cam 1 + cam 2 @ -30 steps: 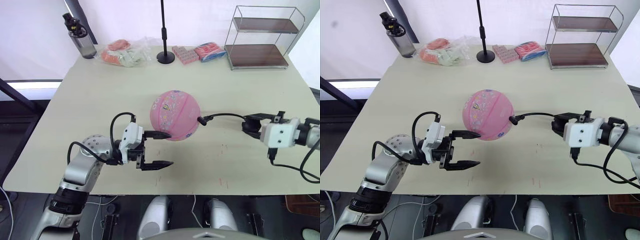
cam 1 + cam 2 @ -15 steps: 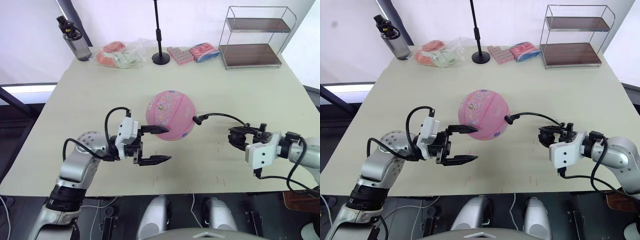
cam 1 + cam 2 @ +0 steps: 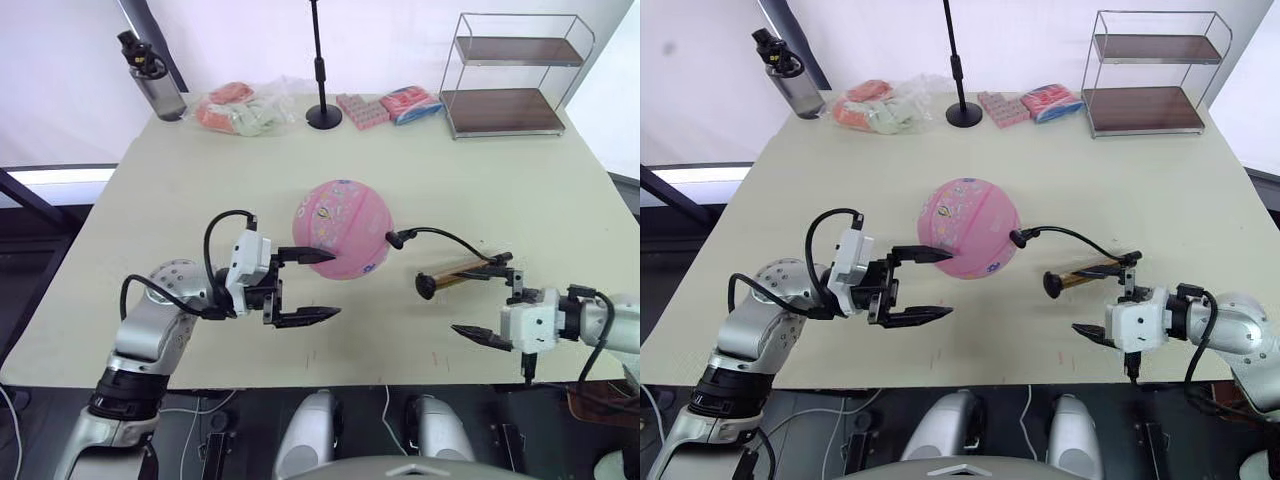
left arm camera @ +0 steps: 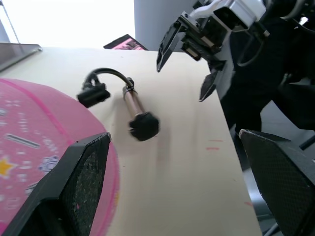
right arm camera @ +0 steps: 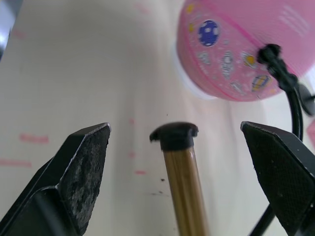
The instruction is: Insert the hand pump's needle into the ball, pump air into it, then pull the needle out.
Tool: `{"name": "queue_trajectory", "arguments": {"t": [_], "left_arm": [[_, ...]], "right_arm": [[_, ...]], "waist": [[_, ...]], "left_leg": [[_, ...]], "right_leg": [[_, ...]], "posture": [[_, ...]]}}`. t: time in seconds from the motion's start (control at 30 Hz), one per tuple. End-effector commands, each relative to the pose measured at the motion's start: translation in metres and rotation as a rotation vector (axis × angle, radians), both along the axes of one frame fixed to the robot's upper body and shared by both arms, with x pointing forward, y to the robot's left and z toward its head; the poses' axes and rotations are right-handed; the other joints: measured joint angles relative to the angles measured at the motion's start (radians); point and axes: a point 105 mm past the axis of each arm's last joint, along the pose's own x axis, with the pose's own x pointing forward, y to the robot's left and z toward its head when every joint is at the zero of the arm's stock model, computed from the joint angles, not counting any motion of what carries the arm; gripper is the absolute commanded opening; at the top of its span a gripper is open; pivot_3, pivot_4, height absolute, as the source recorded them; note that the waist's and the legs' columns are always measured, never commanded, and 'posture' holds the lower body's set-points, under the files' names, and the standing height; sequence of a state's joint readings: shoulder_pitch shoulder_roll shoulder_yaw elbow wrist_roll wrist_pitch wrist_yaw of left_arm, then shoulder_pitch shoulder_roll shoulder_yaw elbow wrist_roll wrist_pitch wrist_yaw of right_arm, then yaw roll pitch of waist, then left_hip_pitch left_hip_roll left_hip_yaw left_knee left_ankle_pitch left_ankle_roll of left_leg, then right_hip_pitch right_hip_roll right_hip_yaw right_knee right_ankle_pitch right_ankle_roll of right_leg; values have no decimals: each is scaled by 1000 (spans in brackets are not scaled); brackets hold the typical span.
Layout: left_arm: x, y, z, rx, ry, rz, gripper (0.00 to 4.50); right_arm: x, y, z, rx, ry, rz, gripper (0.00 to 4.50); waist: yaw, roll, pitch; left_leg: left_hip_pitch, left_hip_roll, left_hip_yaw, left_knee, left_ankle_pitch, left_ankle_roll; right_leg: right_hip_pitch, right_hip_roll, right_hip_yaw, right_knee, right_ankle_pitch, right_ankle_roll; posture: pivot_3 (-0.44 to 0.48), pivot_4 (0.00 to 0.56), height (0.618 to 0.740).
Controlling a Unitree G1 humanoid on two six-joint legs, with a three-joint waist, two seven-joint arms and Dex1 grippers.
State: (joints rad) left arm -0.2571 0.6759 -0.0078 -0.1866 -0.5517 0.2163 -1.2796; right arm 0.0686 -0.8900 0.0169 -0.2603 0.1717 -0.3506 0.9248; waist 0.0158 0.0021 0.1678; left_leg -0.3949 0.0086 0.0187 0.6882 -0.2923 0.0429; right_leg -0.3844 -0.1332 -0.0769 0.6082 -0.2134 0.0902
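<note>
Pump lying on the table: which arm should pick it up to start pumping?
Right. The right gripper hangs open just beside the hand pump, whose hose already reaches the ball. The left gripper is open at the ball's left side, better placed to steady it.

Smooth, faintly glossy pink printed rubber ball point(image 3: 343, 228). Shiny bronze-gold metal hand-pump cylinder point(image 5: 186, 192), matt black plastic end cap, thin black rubbery hose point(image 3: 445, 238). Matt beige tabletop point(image 3: 480, 180), faintly scuffed. Rough-textured matt black gripper finger pads point(image 5: 82, 168).

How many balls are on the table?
1. The pink ball sits mid-table, the open left gripper beside it, the hand pump on its other side. Another could hide behind it.
</note>
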Motion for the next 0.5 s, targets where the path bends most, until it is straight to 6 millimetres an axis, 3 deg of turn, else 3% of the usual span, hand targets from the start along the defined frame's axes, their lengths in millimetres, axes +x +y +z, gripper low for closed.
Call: {"name": "queue_trajectory", "arguments": {"t": [0.03,0.3,0.5], "left_arm": [[6,-1,19,-50,-61,32,4500],[37,-3,47,-167,-121,218,4500],[62,-13,55,-184,-126,397,4500]], "right_arm": [[-6,-1,17,207,77,-65,4454],[-22,-1,28,537,285,-144,4454],[-28,5,46,682,317,-115,4454]], "waist": [[1,0,0],[0,0,0],[-2,-1,0]], "left_leg": [[0,0,0,0,0,0],[0,0,-3,0,0,0],[1,0,-5,0,0,0]], "right_leg": [[0,0,0,0,0,0],[0,0,0,1,0,0],[0,0,2,2,0,0]], "posture": [[0,150,736],[0,150,736],[0,150,736]]}}
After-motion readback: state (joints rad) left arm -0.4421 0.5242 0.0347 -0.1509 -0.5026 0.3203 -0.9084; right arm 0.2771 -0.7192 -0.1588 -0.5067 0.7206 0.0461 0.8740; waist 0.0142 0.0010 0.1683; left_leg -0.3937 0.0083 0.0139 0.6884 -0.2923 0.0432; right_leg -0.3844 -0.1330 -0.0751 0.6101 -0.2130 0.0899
